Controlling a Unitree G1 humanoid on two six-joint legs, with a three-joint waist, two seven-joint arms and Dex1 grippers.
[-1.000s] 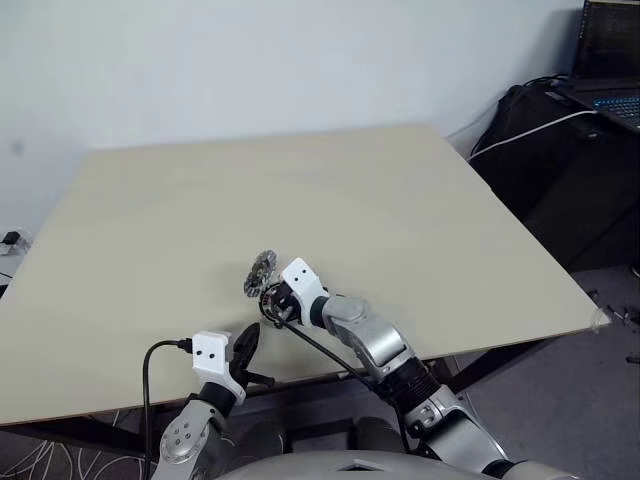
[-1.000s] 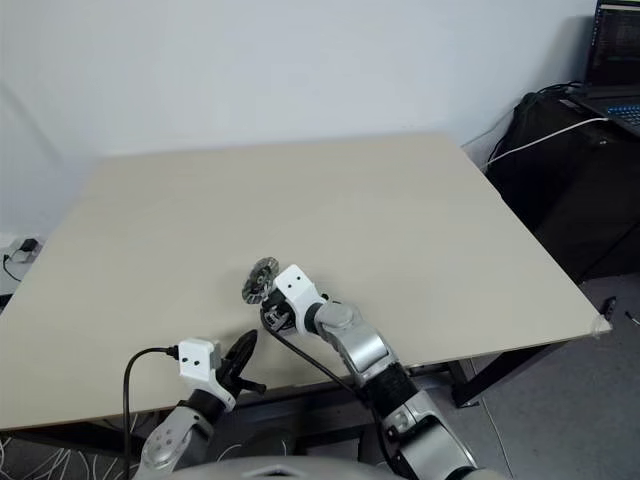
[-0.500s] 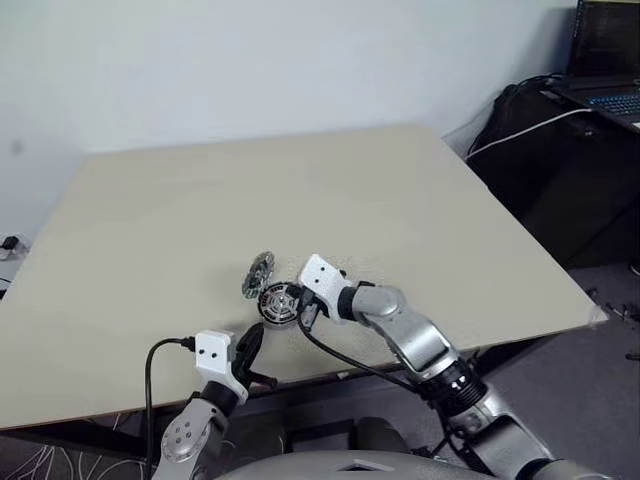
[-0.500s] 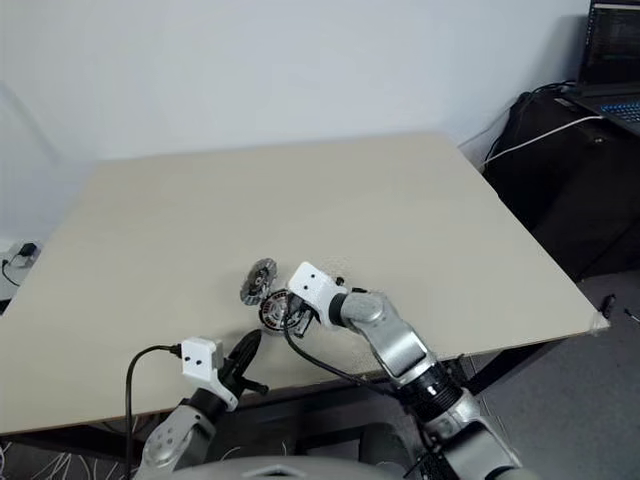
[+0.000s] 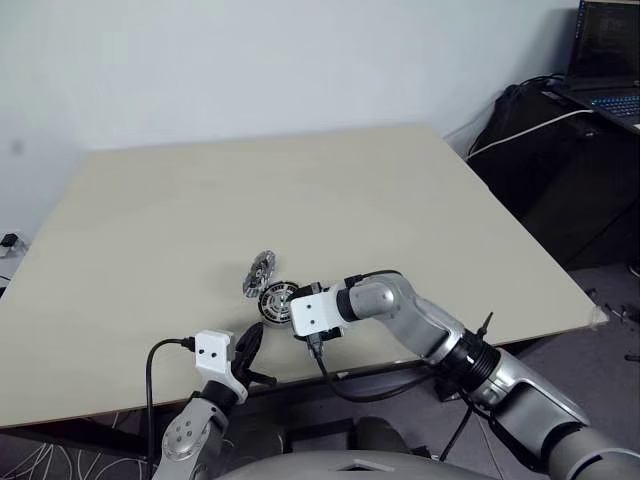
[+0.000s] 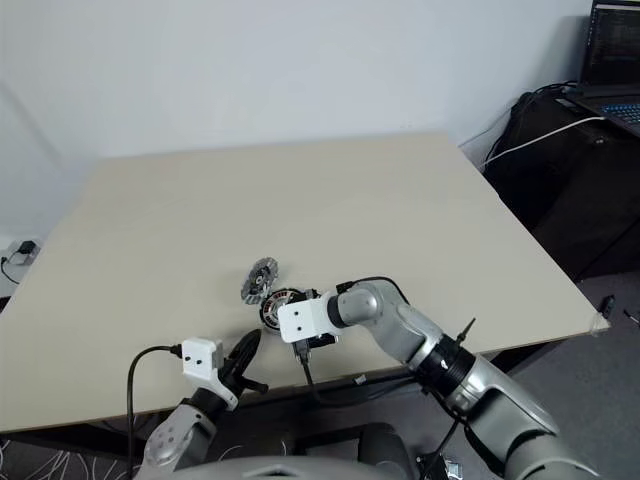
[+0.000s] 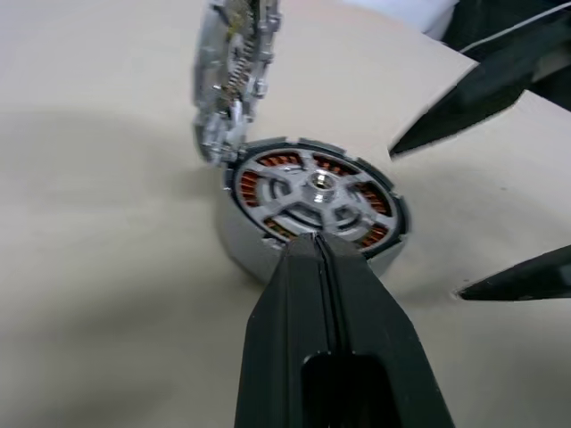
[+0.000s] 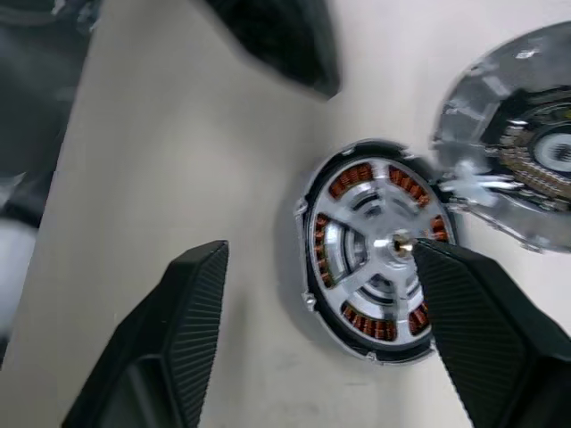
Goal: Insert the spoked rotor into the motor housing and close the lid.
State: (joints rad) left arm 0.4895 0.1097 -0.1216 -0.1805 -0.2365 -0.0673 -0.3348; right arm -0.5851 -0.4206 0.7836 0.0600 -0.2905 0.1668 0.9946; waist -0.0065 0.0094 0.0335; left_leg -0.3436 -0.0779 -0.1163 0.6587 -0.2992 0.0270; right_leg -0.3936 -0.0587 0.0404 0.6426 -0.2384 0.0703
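Note:
The motor housing [image 5: 277,299] lies near the table's front edge, a round silver shell with copper-brown windings. The spoked rotor [image 8: 375,267] sits inside it, silver spokes over the windings. The lid [image 5: 260,272] stands upright at the housing's far-left rim, also seen as the lid [image 7: 234,76]. My right gripper [image 8: 319,259] is open and hangs just above the housing, one finger over its rim and the other off to the side. Its black fingers [image 7: 464,94] hold nothing. My left gripper [image 7: 308,245] is shut and empty, its tip close in front of the housing.
The beige table [image 5: 400,200] spreads wide behind the housing, and its front edge runs just below my grippers. Off the table at the right are a black bag [image 5: 540,130], a white cable and a laptop [image 5: 605,60].
My right wrist has rolled and the arm has swung out to the right. Its fingers have opened above the housing. The left gripper has stayed still.

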